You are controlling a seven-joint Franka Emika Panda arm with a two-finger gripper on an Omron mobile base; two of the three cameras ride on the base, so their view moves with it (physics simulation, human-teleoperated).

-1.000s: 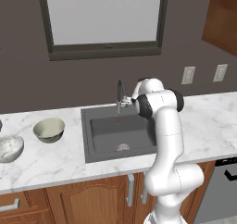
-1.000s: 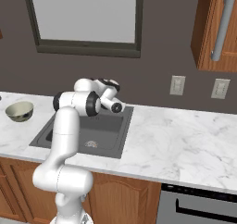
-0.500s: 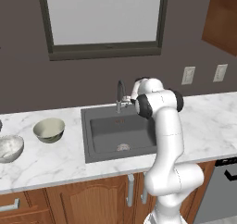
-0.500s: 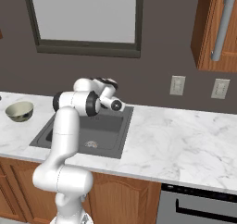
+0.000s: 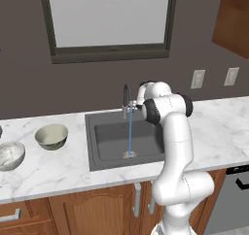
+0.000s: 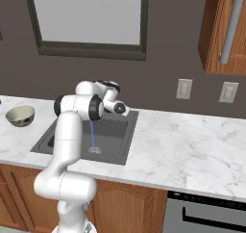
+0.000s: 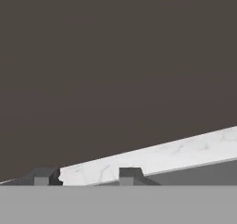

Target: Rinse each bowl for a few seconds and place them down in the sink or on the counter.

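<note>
Water running into sink, both bowls on counter, untouched.

Thin blue stream [image 5: 130, 134] falling from faucet [image 5: 126, 100] onto drain of sink [image 5: 108, 134]. Gripper [image 7: 85, 176] up behind faucet, tips parted with a moderate gap, holding nothing, aimed at dark wall [image 7: 115, 65] above counter [image 5: 58, 168] back edge. Left base view alone catches both bowls left of sink: olive-beige bowl [image 5: 51, 136] nearer the basin, marbled bowl [image 5: 9, 155] at frame edge. Right base view adds oven front [image 6: 206, 215] under counter.

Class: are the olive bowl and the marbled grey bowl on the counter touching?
Apart. The left base view shows bare counter between the olive bowl and the marbled bowl.
</note>
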